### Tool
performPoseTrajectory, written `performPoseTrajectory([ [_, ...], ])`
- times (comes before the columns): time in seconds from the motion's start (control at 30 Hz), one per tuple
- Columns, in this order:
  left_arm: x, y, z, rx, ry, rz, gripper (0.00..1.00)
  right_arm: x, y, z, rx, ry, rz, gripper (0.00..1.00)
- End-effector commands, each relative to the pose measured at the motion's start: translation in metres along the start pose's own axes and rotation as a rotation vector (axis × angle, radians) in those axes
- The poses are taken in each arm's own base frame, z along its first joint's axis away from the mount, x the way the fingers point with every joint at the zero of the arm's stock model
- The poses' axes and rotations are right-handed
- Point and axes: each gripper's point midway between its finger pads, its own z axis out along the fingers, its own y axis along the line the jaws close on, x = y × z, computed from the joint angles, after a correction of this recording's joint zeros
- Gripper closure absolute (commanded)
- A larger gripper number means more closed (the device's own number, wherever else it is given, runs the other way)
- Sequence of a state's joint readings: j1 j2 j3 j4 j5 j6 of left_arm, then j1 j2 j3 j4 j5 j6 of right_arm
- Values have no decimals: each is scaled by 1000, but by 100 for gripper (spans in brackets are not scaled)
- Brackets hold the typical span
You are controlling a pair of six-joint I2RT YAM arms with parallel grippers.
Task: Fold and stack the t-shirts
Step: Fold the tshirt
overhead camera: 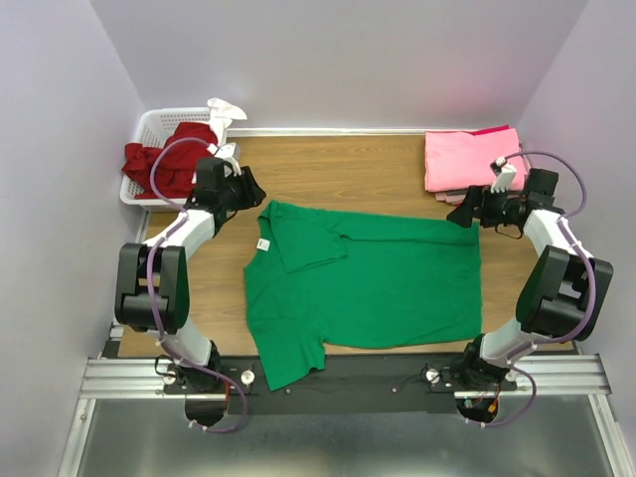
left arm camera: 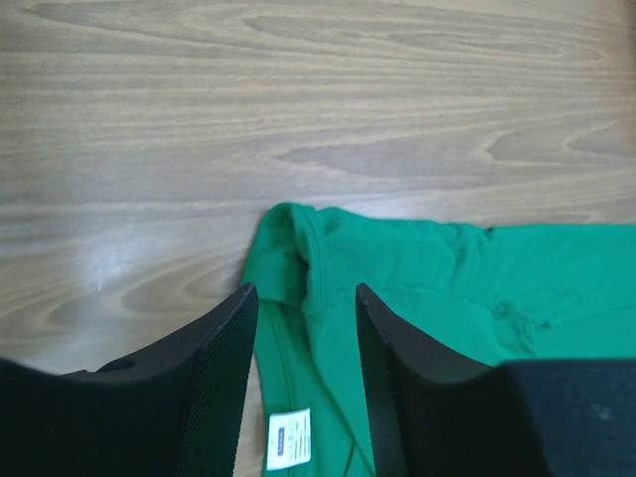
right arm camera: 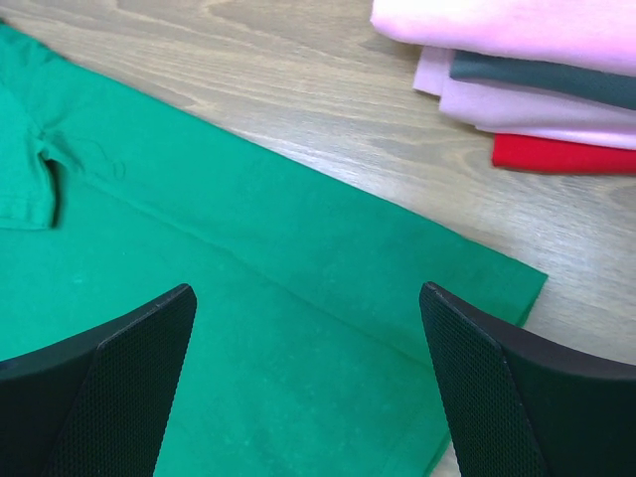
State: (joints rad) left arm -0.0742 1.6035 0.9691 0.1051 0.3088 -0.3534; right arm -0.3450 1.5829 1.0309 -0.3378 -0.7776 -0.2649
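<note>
A bright green t-shirt (overhead camera: 378,288) lies spread flat on the wooden table, one sleeve folded in over its chest (overhead camera: 308,238). My left gripper (overhead camera: 255,191) hovers at the shirt's top left corner. In the left wrist view its jaws (left arm camera: 303,290) stand partly open over the green shoulder edge, with the white neck tag (left arm camera: 288,437) lying between them. My right gripper (overhead camera: 463,213) is at the shirt's top right corner. In the right wrist view it (right arm camera: 308,290) stands wide open above the hem corner (right arm camera: 497,283), holding nothing. A dark red t-shirt (overhead camera: 177,157) hangs out of the basket.
A white slotted basket (overhead camera: 149,127) stands at the back left corner. A stack of folded pink shirts (overhead camera: 465,159) sits at the back right; the right wrist view shows pink (right arm camera: 517,30), dark (right arm camera: 556,79) and red (right arm camera: 561,154) layers. Walls enclose three sides.
</note>
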Motion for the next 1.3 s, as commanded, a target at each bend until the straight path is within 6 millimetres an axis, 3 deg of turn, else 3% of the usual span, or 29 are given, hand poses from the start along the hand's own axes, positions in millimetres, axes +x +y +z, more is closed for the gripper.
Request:
performPoseTrajectory([
  [0.0, -13, -9, 14, -10, -19, -8, 47, -4, -9, -9, 40, -20, -10, 1],
  [0.1, 2, -3, 33, -51, 38, -17, 46, -1, -11, -9, 31, -20, 10, 1],
  [0.3, 13, 2, 52, -100, 80, -4, 46, -1, -16, -13, 35, -27, 26, 2],
  [0.4, 10, 6, 56, -137, 71, -4, 46, 1, -17, -13, 31, -27, 37, 2],
  [0.7, 33, 3, 73, -138, 138, 9, 54, 3, -20, -15, 27, -30, 52, 2],
  [0.87, 36, -2, 78, -125, 149, 12, 57, 3, -21, -15, 22, -32, 57, 2],
  [0.9, 38, -1, 79, -126, 153, 12, 59, 4, -20, -15, 19, -29, 58, 2],
  [1.07, 39, 0, 79, -138, 164, 14, 87, 5, -21, -16, 18, -31, 62, 2],
  [1.23, 18, 5, 65, -187, 92, 8, 94, 7, -21, -16, 17, -28, 65, 2],
  [1.27, 19, 10, 61, -197, 91, -10, 100, 7, -22, -17, 20, -29, 65, 2],
])
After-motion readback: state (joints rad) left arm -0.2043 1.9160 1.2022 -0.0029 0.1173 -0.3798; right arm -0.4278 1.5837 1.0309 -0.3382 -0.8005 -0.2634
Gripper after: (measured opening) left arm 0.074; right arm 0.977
